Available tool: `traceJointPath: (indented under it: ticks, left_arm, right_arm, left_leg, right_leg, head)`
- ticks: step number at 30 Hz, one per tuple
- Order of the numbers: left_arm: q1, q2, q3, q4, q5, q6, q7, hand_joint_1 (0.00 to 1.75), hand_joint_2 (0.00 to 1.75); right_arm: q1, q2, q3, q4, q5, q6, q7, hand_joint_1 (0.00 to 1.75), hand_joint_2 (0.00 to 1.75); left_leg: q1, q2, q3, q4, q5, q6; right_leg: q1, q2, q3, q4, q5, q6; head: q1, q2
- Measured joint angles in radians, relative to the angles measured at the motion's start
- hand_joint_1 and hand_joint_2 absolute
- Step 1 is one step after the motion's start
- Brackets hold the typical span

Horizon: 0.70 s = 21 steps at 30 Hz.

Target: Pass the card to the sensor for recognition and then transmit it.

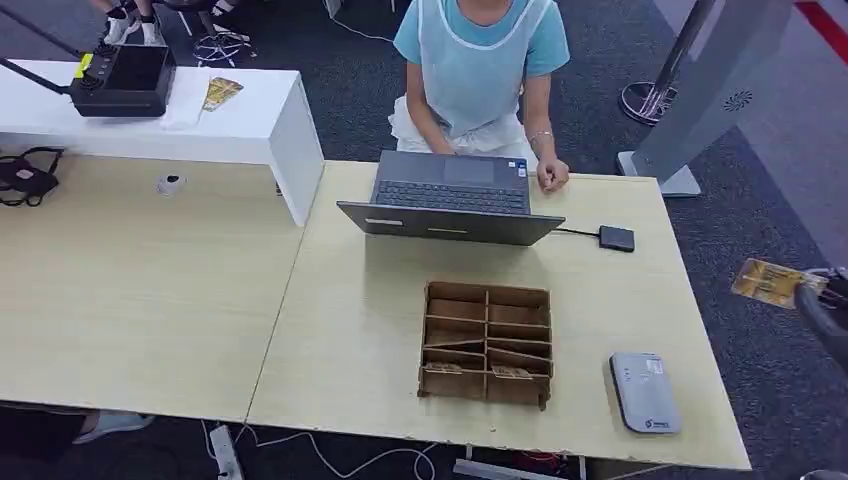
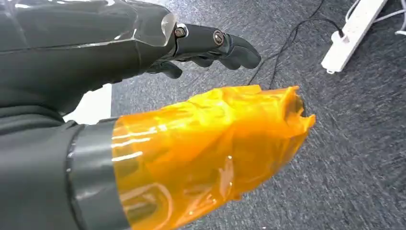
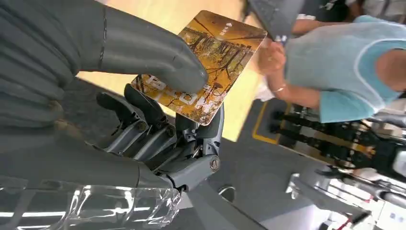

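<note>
**Card in our right hand, not yet at the sensor**

We hold the card (image 3: pixel 203 67) in our right hand (image 3: pixel 158 120), out past the right edge of the table (image 1: pixel 330 300), above the carpet. The thick thumb (image 3: pixel 148 52) presses on the printed face and the darker fingers (image 3: pixel 143 124) support it from behind, so it is pinched, with most of its surface free. We think this grip is chosen so that the free part can be laid flat over the reader.

The grey sensor (image 1: pixel 645 392) lies on the near right corner of the table, just beside the cardboard divider box (image 1: pixel 487 343). The card is well apart from it and has not been presented.

Our left hand (image 2: pixel 201 48) hangs over the floor. Its dark fingers are loosely curved and grip nothing; the thumb wears an orange wrapping (image 2: pixel 210 148).

A person (image 1: pixel 480 70) sits behind the laptop (image 1: pixel 452 197), probably to receive the card afterwards.
</note>
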Motion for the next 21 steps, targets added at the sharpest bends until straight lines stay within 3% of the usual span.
traceJointPath:
  ticks: [5,12,17,21]
  left_arm:
    - [0.000,0.002,0.000,0.000,0.000,0.002,0.008,0.00,0.00]
    - [0.000,0.007,-0.002,0.000,0.000,0.003,0.013,0.00,0.00]
    - [-0.001,0.009,-0.005,0.000,0.000,0.003,0.009,0.00,0.00]
    - [-0.001,0.010,-0.012,0.000,0.000,0.004,-0.006,0.00,0.00]
  right_arm:
    - [0.131,-0.015,-0.096,-0.041,0.008,0.067,0.029,1.75,1.75]
    - [0.249,-0.031,-0.165,-0.091,0.024,0.134,0.062,1.75,1.75]
    - [0.266,-0.031,-0.165,-0.097,0.054,0.153,0.074,1.75,1.75]
    - [0.270,-0.031,-0.146,-0.097,-0.041,0.218,0.066,1.75,1.75]
  left_leg:
    - [0.000,0.000,0.000,0.000,0.000,0.000]
    - [0.000,0.002,0.000,0.000,0.000,0.000]
    - [0.000,0.005,0.001,0.000,-0.001,0.000]
    - [0.000,0.005,0.002,0.000,0.000,0.000]
  right_leg:
    - [0.000,0.000,0.000,0.000,-0.001,0.000]
    - [0.000,0.001,0.000,0.000,-0.001,0.000]
    - [0.000,0.005,0.001,0.000,-0.001,0.000]
    - [0.000,0.005,0.001,0.000,0.000,0.000]
  head:
    - [0.000,0.000]
    - [0.000,0.000]
    - [0.000,0.000]
    - [0.000,0.000]
